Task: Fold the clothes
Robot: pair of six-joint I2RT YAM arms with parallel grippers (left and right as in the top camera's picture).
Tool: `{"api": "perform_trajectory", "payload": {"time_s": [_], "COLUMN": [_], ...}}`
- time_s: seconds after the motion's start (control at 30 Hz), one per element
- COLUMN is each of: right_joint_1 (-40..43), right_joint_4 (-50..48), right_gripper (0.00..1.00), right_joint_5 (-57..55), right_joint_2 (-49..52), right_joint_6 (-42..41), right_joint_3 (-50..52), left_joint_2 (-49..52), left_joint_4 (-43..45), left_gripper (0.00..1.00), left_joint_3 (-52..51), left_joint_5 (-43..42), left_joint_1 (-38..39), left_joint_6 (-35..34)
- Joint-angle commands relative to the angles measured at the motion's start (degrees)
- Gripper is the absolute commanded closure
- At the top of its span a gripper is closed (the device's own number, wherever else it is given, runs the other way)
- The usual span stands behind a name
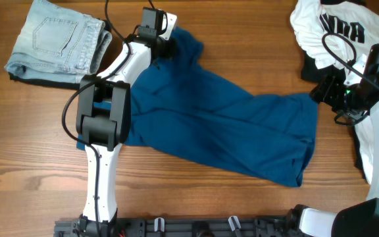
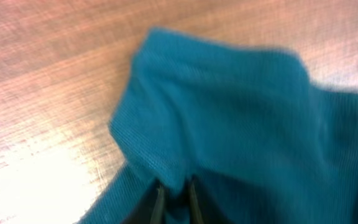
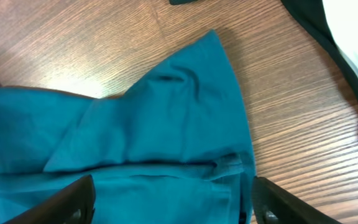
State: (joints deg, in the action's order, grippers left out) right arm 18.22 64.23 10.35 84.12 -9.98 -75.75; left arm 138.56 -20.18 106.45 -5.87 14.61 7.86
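Worktop (image 1: pixel 242 52) is carrying everything. Blue shirt (image 1: pixel 222 128) is lying rumpled and slanted across the middle, one end bunching at the far left, the other end spreading toward the right. White shirt (image 1: pixel 308 29) with black lettering is sitting crumpled at the far right corner, and folded jeans (image 1: pixel 58 39) are resting at the far left corner, near the blue shirt but apart from it. Black piece (image 1: pixel 310 69) is peeking out under the white shirt.

Left tool (image 1: pixel 165 46) is clenching a ridge of blue shirt at its far-left end; the wrist view is showing cloth nipped between the narrow fingers (image 2: pixel 176 199). Right tool (image 1: pixel 321 92) is hanging spread wide over the right-hand edge (image 3: pixel 173 202), gripping nothing; it's high above the cloth.

I'm judging this as the spreading-out step. To do it well I'm aiming the right tool onto that corner, catching both layers, then drawing the two ends apart low and evenly so wrinkles are flattening before any fold.
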Motion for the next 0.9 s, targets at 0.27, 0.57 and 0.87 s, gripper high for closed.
{"api": "perform_trajectory", "payload": {"time_s": [0.27,0.57,0.87], "right_joint_1": [-5.31,-5.55,-5.57], "right_joint_4": [-4.92,-13.44,-27.3], "right_gripper": [0.37,0.36,0.39], "right_joint_5": [1.53,1.07,-1.77], "right_joint_2": [10.58,22.69,29.44], "right_joint_6": [0.94,2.45,2.19], "right_joint_3": [-0.66,-0.66,-0.66], "left_joint_2": [-3.65,-4.46,-4.46], "left_joint_4": [-2.73,-6.25,-5.49], "left_gripper": [0.96,0.96,0.47], "left_joint_3": [3.13,3.13,3.13], "left_joint_5": [7.06,8.87,10.29], "left_joint_1": [-6.38,-10.27,-7.56], "left_joint_6": [-18.86,-20.31,-13.92]}}
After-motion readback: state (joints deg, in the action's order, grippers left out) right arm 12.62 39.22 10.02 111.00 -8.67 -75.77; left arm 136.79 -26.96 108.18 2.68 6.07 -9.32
